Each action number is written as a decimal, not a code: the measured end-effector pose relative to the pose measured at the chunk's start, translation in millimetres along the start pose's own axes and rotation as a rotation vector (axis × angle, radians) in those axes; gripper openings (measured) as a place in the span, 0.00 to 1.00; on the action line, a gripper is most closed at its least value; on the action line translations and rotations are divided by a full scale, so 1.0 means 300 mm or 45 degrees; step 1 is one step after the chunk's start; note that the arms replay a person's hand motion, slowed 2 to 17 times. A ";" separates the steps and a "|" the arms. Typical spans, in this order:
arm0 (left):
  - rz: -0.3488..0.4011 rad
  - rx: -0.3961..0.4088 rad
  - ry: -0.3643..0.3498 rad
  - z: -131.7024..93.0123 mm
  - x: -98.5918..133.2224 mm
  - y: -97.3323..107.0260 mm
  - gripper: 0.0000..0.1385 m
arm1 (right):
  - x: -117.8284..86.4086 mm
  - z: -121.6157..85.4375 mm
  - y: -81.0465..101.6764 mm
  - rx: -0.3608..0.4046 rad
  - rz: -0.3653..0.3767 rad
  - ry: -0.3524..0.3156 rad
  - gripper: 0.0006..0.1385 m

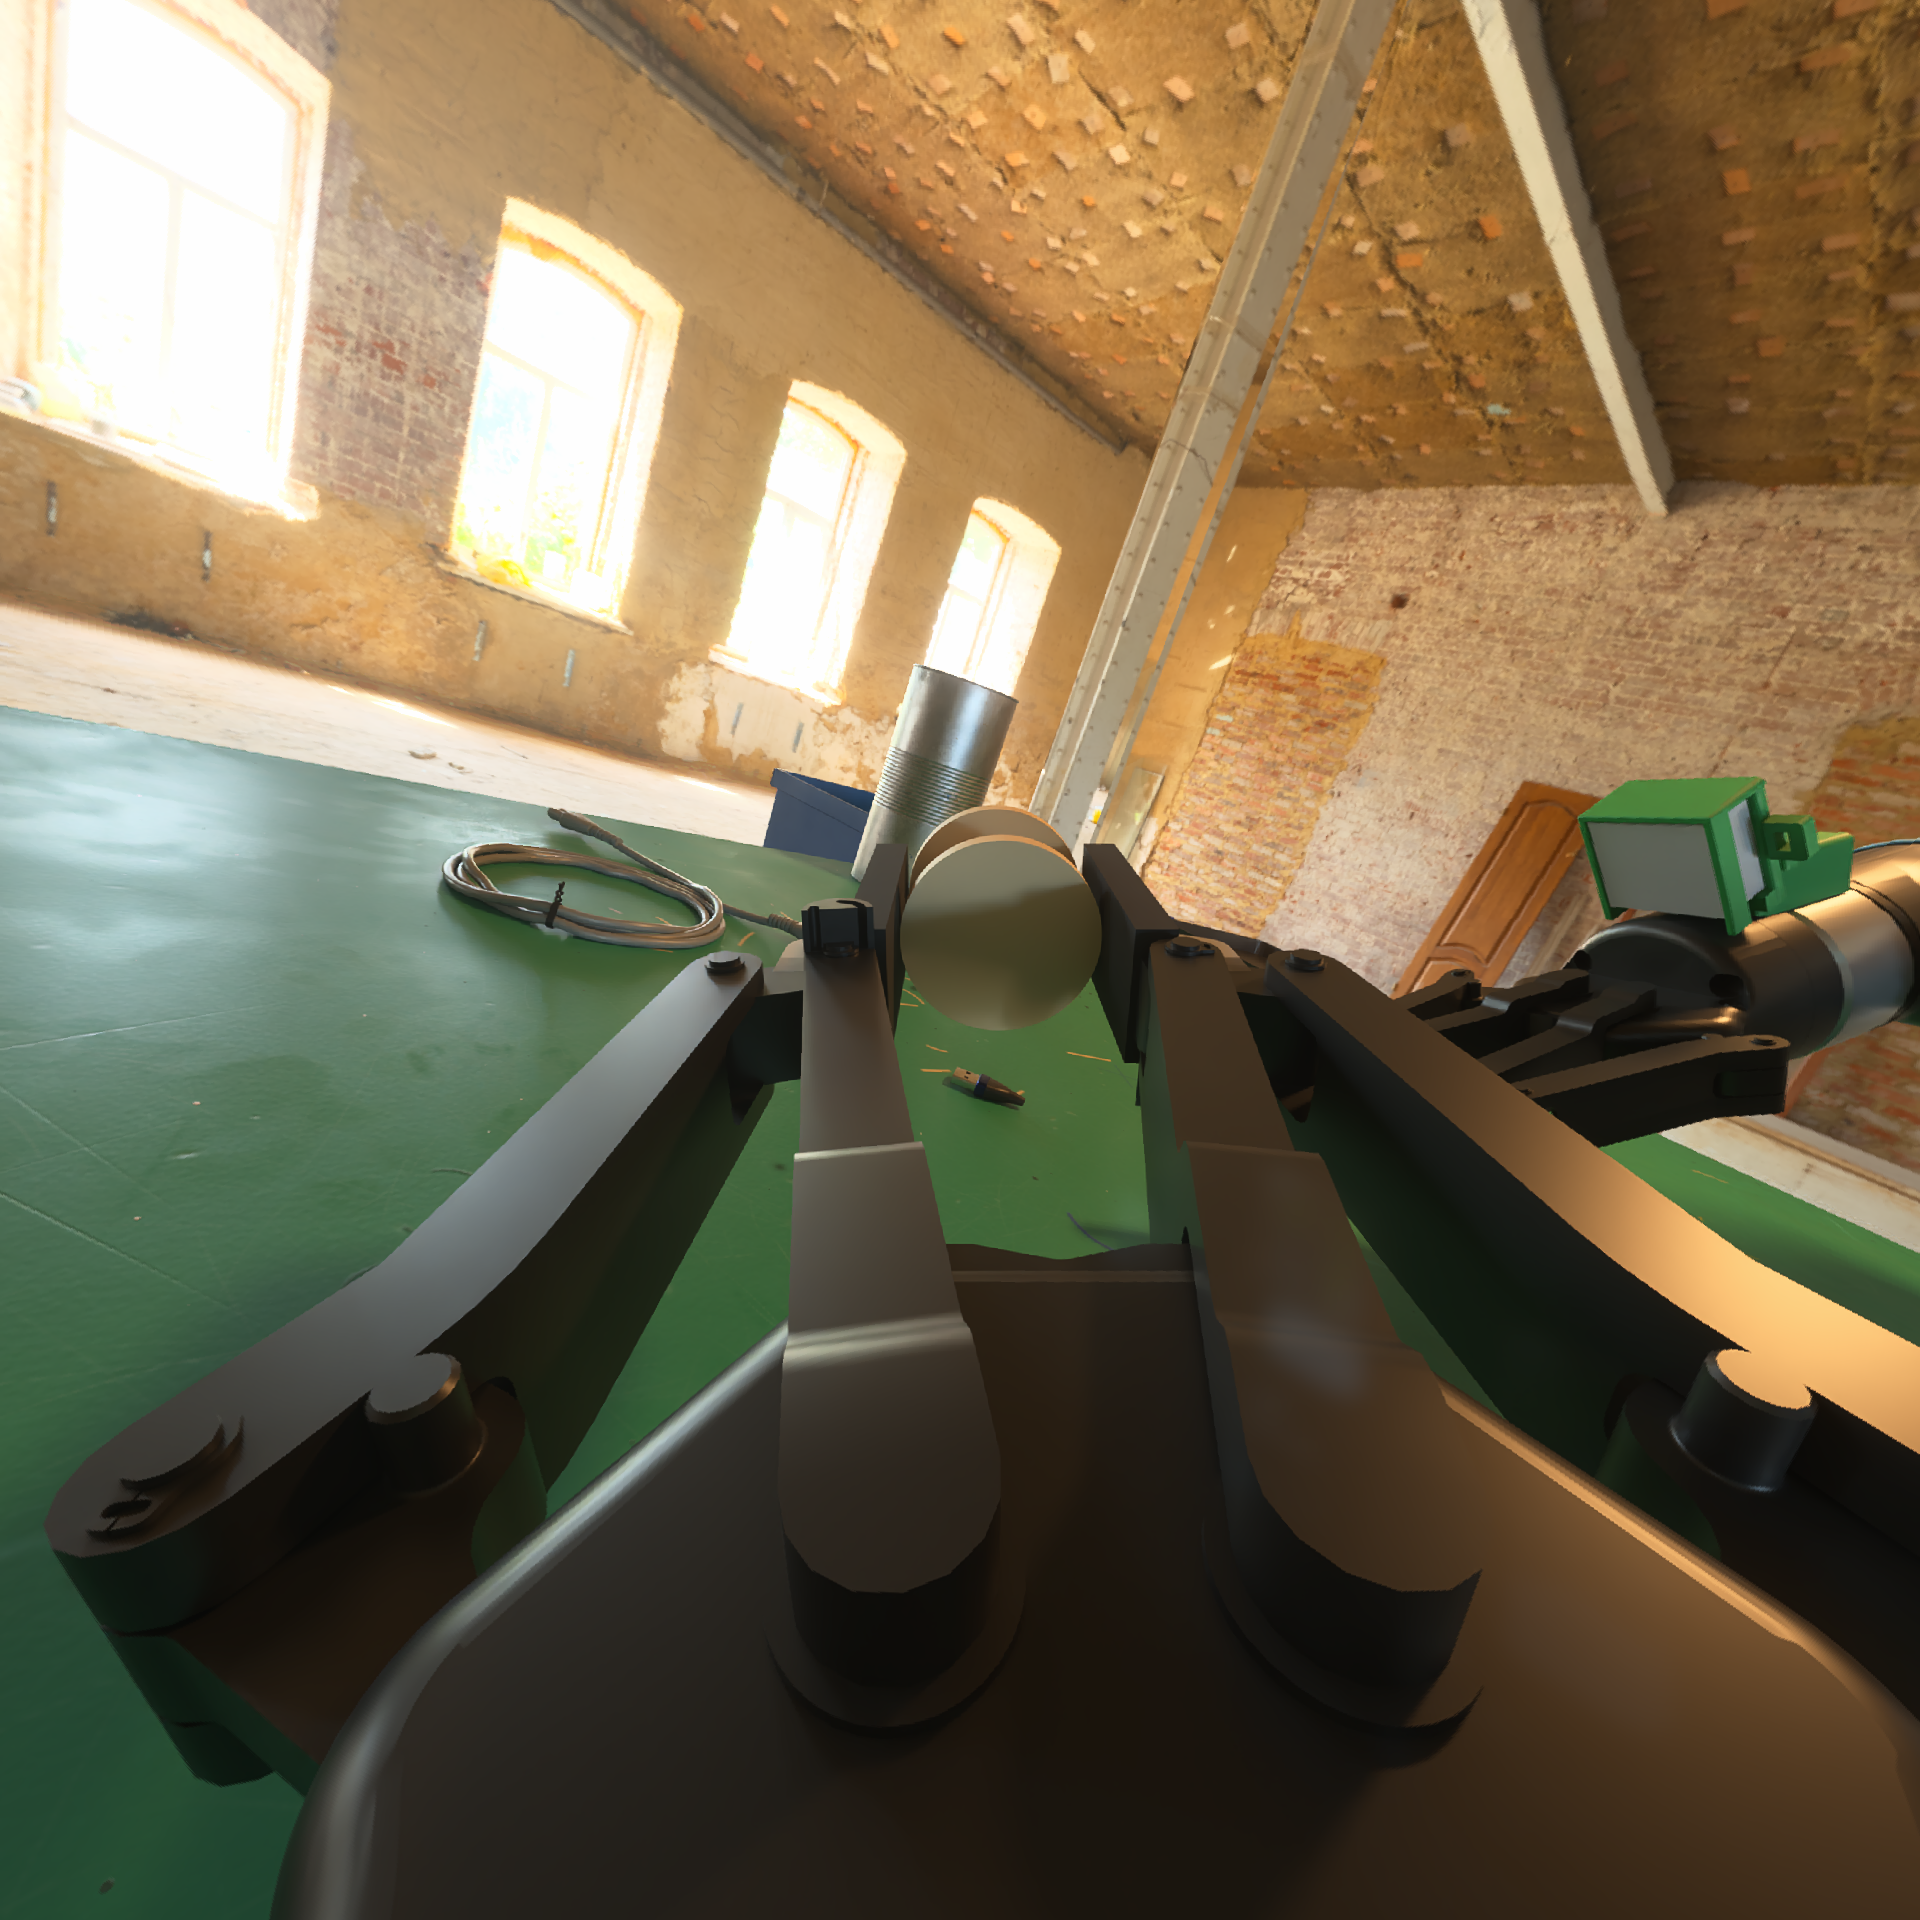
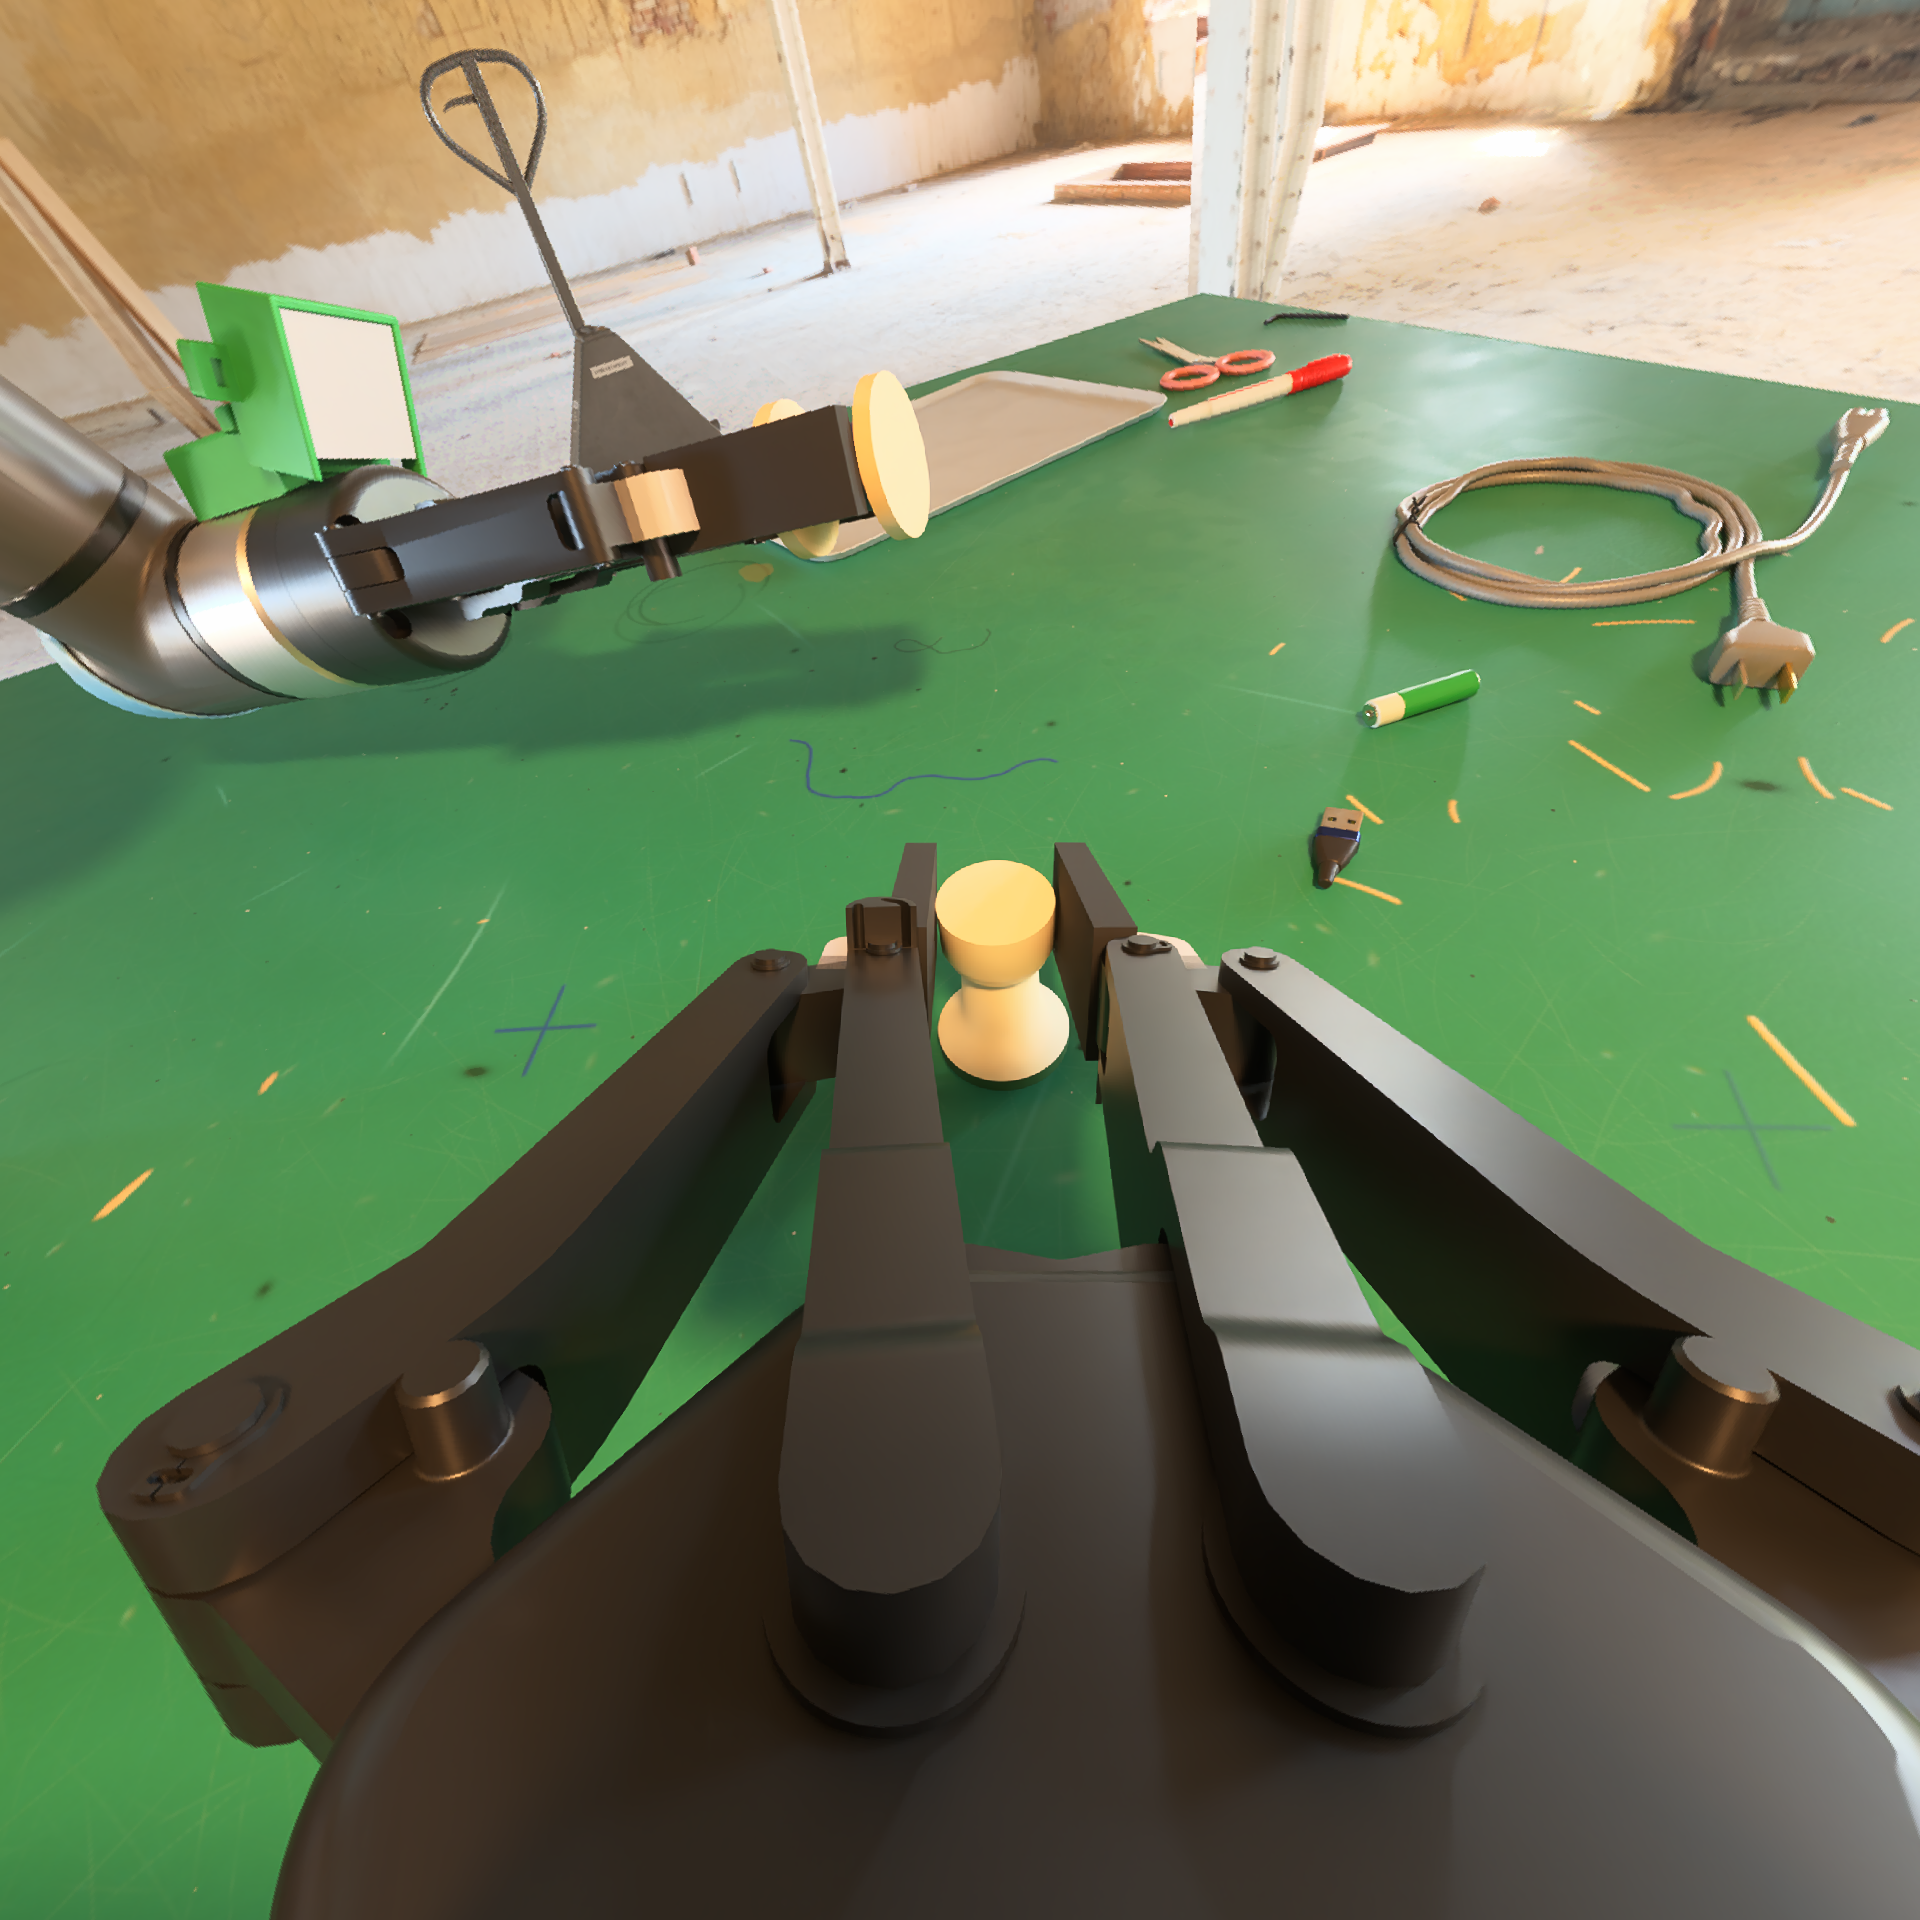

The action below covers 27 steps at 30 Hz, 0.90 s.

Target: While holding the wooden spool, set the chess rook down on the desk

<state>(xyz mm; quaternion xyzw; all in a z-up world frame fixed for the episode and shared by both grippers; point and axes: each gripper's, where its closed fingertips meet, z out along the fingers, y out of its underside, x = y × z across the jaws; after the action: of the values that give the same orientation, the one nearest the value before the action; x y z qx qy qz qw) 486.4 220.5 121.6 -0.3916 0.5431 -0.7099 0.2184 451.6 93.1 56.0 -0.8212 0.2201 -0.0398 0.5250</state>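
We see the left gripper (image 1: pixel 997 925) clamped on the wooden spool (image 1: pixel 1000 933), held above the desk (image 2: pixel 727 935). Right gripper (image 2: pixel 995 935) brackets the chess rook (image 2: pixel 1000 971); contact unclear, cannot tell.

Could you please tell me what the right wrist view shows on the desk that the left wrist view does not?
Only the right wrist view: the cream chess rook between the right hand, red-handled scissors, red-capped marker, green battery, beige tray. Only the left: ribbed metal can, blue box. Both: green desk, coiled grey cable, wooden spool in the left hand.
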 end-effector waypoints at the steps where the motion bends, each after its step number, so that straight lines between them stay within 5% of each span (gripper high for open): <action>1: 0.000 0.000 0.000 0.000 0.000 0.000 0.32 | 0.000 0.000 0.000 0.000 0.001 -0.001 0.21; 27: 0.002 0.000 0.001 0.000 0.001 0.000 0.32 | 0.004 0.005 0.005 -0.020 0.002 0.011 0.21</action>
<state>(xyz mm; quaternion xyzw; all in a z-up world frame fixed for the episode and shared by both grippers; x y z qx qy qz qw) 486.2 220.3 121.7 -0.3909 0.5434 -0.7100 0.2187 452.8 93.4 53.7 -0.8249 0.2232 -0.0415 0.5177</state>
